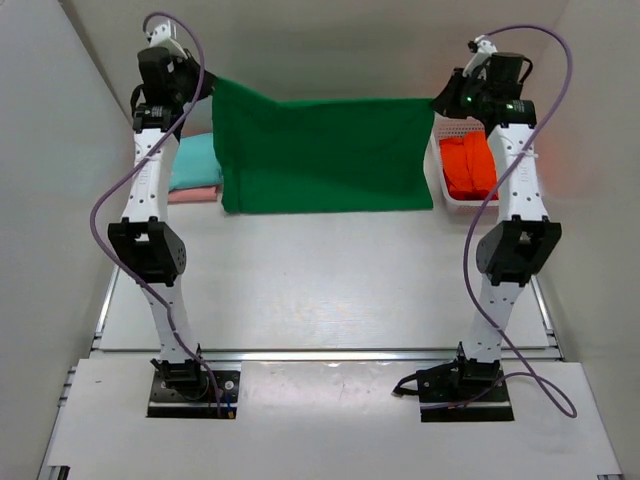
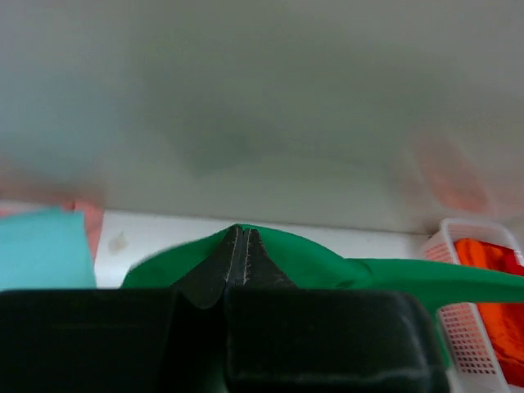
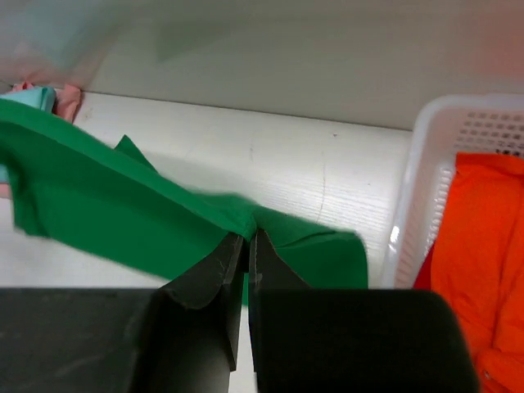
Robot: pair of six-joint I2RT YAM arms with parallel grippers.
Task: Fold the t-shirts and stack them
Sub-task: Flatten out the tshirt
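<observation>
Aloft, left hand point(image 1: 208, 86) and right hand point(image 1: 441, 102) clamp the green shirt point(image 1: 325, 155); basket point(image 1: 452, 206) holds orange-red shirt point(image 1: 467, 165).

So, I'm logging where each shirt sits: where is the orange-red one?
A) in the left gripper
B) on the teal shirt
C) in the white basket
C: the orange-red shirt lies inside the white basket, right of the raised dark green shirt.

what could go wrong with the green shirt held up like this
The left end effector and right end effector each pinch only a thin edge of the dark green shirt; it could slip free. Its right corner hangs by the white basket and might snag the rim. Its left side hangs near the teal shirt and might drag it.
</observation>
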